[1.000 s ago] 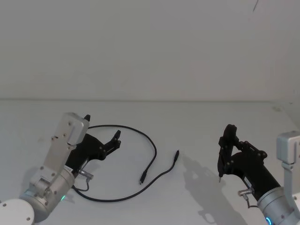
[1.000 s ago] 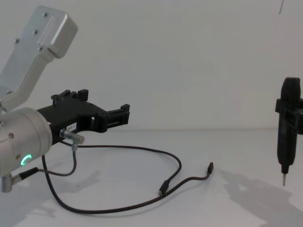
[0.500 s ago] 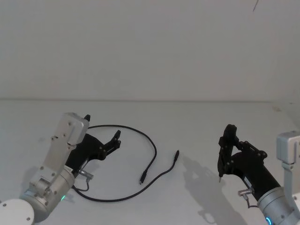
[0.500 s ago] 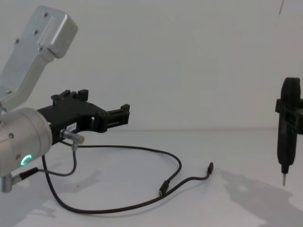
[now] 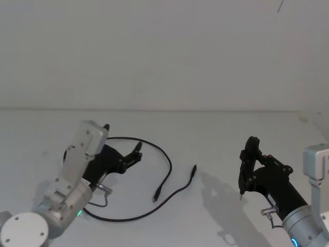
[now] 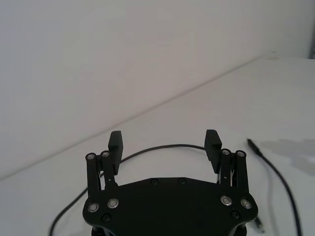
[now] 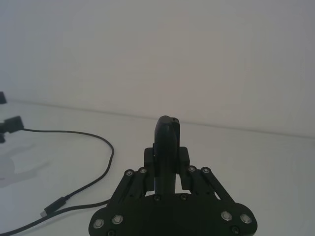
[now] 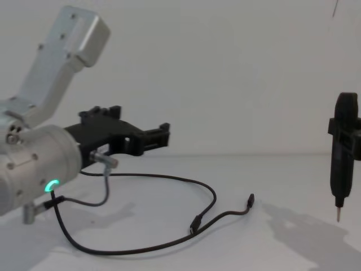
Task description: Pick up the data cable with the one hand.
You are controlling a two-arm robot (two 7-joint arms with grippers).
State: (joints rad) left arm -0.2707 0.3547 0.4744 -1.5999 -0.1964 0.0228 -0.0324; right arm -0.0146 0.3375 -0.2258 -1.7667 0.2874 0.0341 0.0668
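The data cable (image 5: 168, 160) is a thin black cord lying in an open loop on the white table, with one plug (image 5: 194, 169) toward the middle; it also shows as cable (image 8: 169, 178), cable (image 7: 111, 152) and its plug (image 6: 251, 145). The one hand, my left gripper (image 5: 137, 150), hovers open above the loop's left part with nothing between its fingers. From the chest it shows as gripper (image 8: 163, 133), raised off the table. In the left wrist view the gripper (image 6: 164, 143) frames the cable's far arc. My right gripper (image 5: 250, 158) holds a black tool at the right, apart from the cable.
A short grey lead with a silver plug (image 8: 105, 161) hangs from the left wrist, near the cable's left stretch. The black tool in the right gripper (image 8: 344, 141) has a thin metal tip pointing down, above the white table (image 5: 221, 139). A plain white wall stands behind.
My left arm has shifted to the right and forward, carrying its open gripper farther over the cable's loop. The cable and the right arm have not moved.
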